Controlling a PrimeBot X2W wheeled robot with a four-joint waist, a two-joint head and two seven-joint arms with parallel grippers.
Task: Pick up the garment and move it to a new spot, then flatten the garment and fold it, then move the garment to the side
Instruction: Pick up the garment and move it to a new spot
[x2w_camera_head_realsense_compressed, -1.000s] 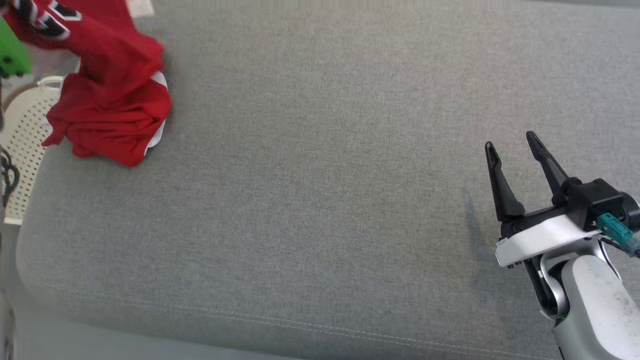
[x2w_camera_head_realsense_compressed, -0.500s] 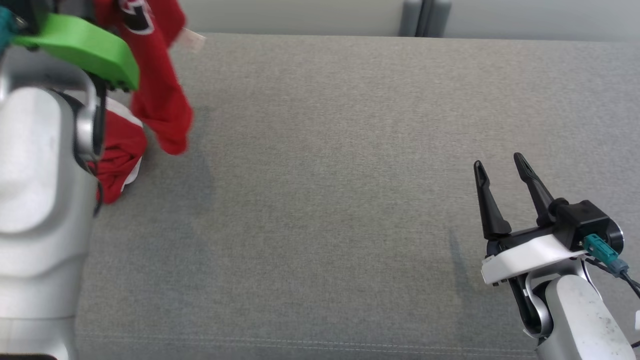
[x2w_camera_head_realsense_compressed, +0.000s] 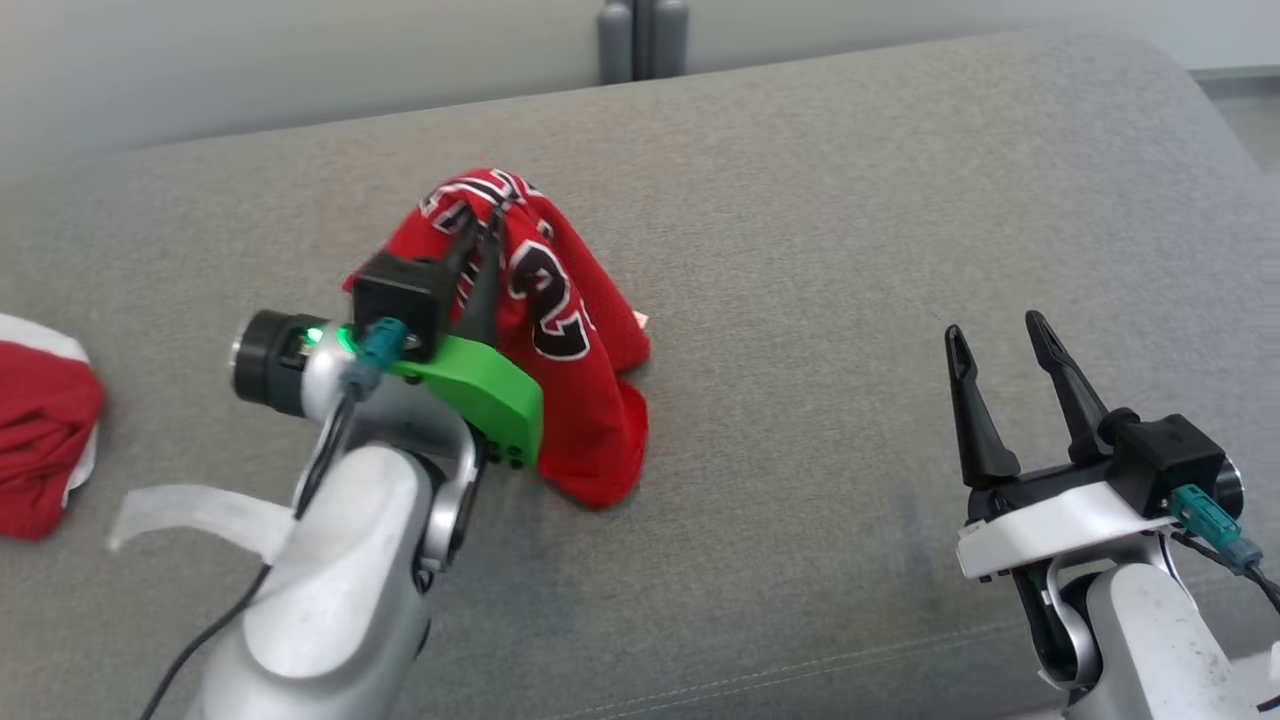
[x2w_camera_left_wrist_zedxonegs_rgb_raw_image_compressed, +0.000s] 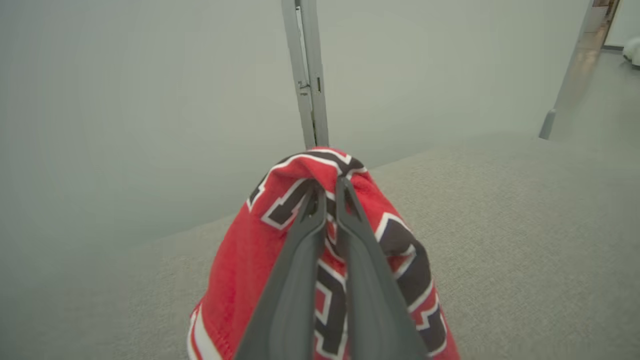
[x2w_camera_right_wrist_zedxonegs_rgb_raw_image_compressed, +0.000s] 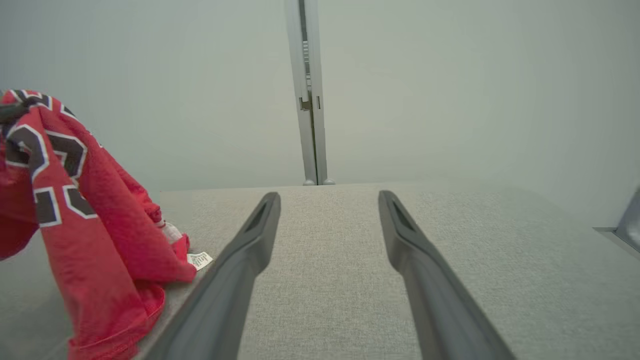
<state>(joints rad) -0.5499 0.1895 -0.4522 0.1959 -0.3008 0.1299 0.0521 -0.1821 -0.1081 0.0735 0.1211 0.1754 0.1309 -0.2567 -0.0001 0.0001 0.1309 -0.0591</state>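
One red garment (x2w_camera_head_realsense_compressed: 592, 420), black-and-white lettering (x2w_camera_head_realsense_compressed: 545, 290) unreadable, pinched in left gripper (x2w_camera_left_wrist_zedxonegs_rgb_raw_image_compressed: 326, 187), right gripper (x2w_camera_head_realsense_compressed: 995, 326) jaws spread

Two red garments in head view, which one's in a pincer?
The lettered garment at centre, pinched in the shut left pincer. The other bundle at far left lies loose, untouched.

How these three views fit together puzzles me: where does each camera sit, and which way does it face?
Head view: on the head, facing forward and down at the grey cushion; left fingers shut on the red garment, right fingers open, pale forearms behind.
Left wrist view: on the left wrist, looking along its shut fingers, past the garment to the wall.
Right wrist view: on the right wrist, looking low across the cushion between its spread fingers.
Shared: both wrist views face the same grey post.
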